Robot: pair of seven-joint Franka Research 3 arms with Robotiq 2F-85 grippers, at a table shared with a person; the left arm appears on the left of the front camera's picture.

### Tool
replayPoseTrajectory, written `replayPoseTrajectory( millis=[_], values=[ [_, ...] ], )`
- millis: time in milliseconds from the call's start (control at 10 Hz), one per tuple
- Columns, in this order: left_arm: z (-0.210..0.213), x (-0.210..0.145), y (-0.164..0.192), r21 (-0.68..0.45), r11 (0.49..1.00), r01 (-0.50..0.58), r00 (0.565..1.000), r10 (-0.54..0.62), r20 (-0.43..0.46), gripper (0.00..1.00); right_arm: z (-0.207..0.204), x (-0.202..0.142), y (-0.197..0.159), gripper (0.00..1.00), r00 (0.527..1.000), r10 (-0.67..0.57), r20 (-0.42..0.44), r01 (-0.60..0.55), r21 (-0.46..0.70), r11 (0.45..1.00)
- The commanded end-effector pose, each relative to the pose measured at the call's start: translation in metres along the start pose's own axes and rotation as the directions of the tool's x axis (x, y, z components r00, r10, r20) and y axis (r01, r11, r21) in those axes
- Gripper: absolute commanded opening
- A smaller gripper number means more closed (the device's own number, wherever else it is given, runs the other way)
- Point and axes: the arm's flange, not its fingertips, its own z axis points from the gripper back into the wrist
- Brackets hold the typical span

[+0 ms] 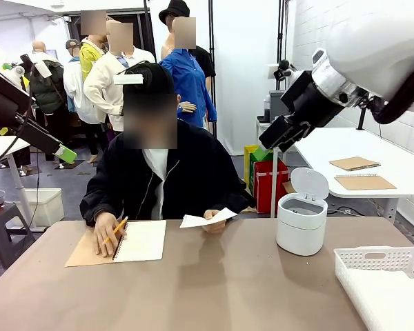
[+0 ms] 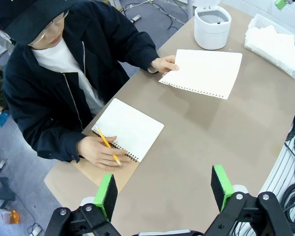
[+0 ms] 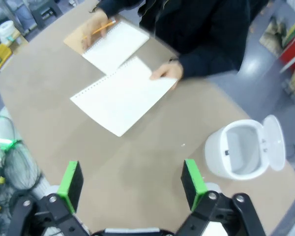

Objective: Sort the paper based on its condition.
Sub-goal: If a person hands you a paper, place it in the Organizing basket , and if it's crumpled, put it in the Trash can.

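A flat white sheet of paper [image 1: 205, 219] with a torn, perforated edge is held just above the table by the person's hand at its far edge. The left wrist view shows this paper [image 2: 202, 73] well ahead of my open left gripper [image 2: 163, 191]. From the right wrist, the paper [image 3: 120, 96] lies beyond my open right gripper [image 3: 131, 184]. Nothing sits between either pair of green pads. In the front view both arms hang high above the table, the left gripper [image 1: 63, 153] at upper left and the right gripper [image 1: 270, 140] at upper right over the bin.
The person's other hand holds a pencil on an open spiral notebook [image 1: 141, 240]. A white bin [image 1: 301, 224] with its lid raised stands at the right. At the near right corner a white basket [image 2: 252, 25] holds white sheets. Brown tabletop [image 1: 214, 289] stretches between them.
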Motion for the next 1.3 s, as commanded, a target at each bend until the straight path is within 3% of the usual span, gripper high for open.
replayPoseTrajectory(
  millis=[0, 300, 500, 800, 900, 1000, 1100, 1200],
  values=[
    [0.000, 0.000, 0.000, -0.007, 1.000, -0.012, 1.000, 0.012, -0.001, 1.00, -0.019, 0.031, -0.029, 1.00, 0.974, -0.212, -0.078, 0.220, 0.108, 0.969],
    [0.000, 0.000, 0.000, -0.007, 1.000, -0.012, 1.000, 0.012, -0.001, 1.00, -0.066, 0.025, -0.056, 1.00, 0.890, -0.415, -0.190, 0.444, 0.148, 0.884],
    [0.000, 0.000, 0.000, -0.007, 1.000, -0.012, 1.000, 0.012, -0.001, 1.00, -0.098, 0.010, -0.067, 1.00, 0.788, -0.576, -0.218, 0.613, 0.190, 0.767],
    [0.000, 0.000, 0.000, -0.007, 1.000, -0.012, 1.000, 0.012, -0.001, 1.00, -0.147, -0.010, -0.066, 1.00, 0.671, -0.696, -0.256, 0.741, 0.219, 0.634],
    [0.000, 0.000, 0.000, -0.007, 1.000, -0.012, 1.000, 0.012, -0.001, 1.00, -0.157, -0.016, -0.065, 1.00, 0.665, -0.701, -0.259, 0.747, 0.211, 0.630],
    [0.000, 0.000, 0.000, -0.007, 1.000, -0.012, 1.000, 0.012, -0.001, 1.00, -0.151, -0.013, -0.060, 1.00, 0.780, -0.599, -0.180, 0.624, 0.164, 0.764],
    [0.000, 0.000, 0.000, -0.007, 1.000, -0.012, 1.000, 0.012, -0.001, 1.00, -0.149, -0.012, -0.068, 1.00, 0.680, -0.676, -0.285, 0.732, 0.206, 0.649],
    [0.000, 0.000, 0.000, -0.007, 1.000, -0.012, 1.000, 0.012, -0.001, 1.00, -0.149, -0.012, -0.068, 1.00, 0.680, -0.676, -0.285, 0.732, 0.206, 0.649]
  ],
)
